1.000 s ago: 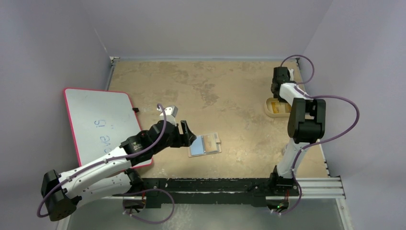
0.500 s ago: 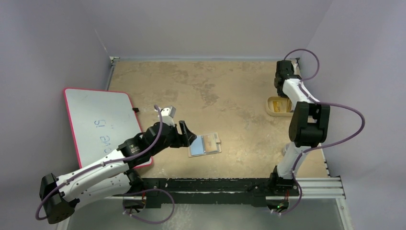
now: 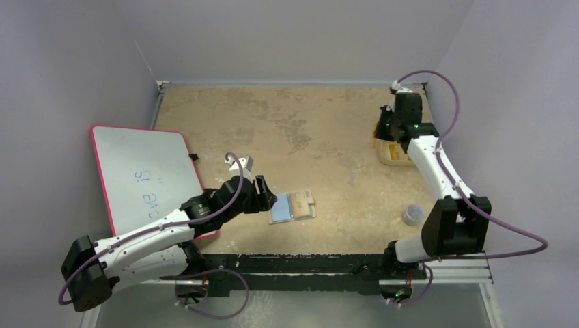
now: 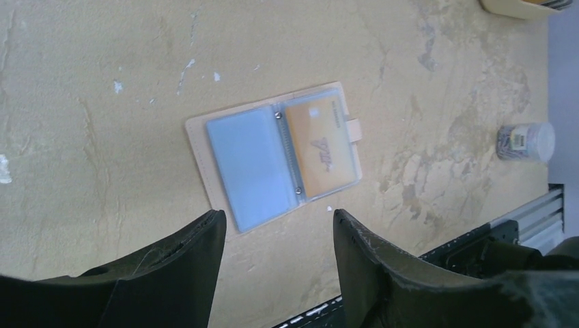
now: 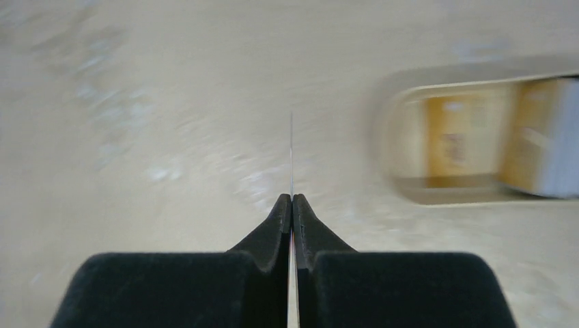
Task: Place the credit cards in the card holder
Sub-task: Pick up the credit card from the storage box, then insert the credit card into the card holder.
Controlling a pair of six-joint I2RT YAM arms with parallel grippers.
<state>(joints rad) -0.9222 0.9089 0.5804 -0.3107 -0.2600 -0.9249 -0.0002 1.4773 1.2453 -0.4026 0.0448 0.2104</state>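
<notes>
Mottled tan table [image 3: 307, 123] under lilac walls [image 3: 307, 41]. Right pincer [image 5: 292, 199] pinched tight on one credit card [image 5: 291, 147], edge-on, near tray [image 5: 386, 137] of more. Left pincer [image 4: 278, 219] agape, empty, just beside open card holder [image 4: 273, 157] mid-table. Probably light, stiff, slick: grip the short edge.

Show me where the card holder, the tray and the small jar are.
card holder [image 4: 249, 167]: left wrist view, on its empty light-blue left pocket.
tray [image 3: 392, 160]: top view, on its near rim.
small jar [image 4: 526, 141]: left wrist view, on the middle of its body.

One card holder [image 3: 293, 206], one tray [image 3: 390, 161], one whiteboard [image 3: 147, 179]
</notes>
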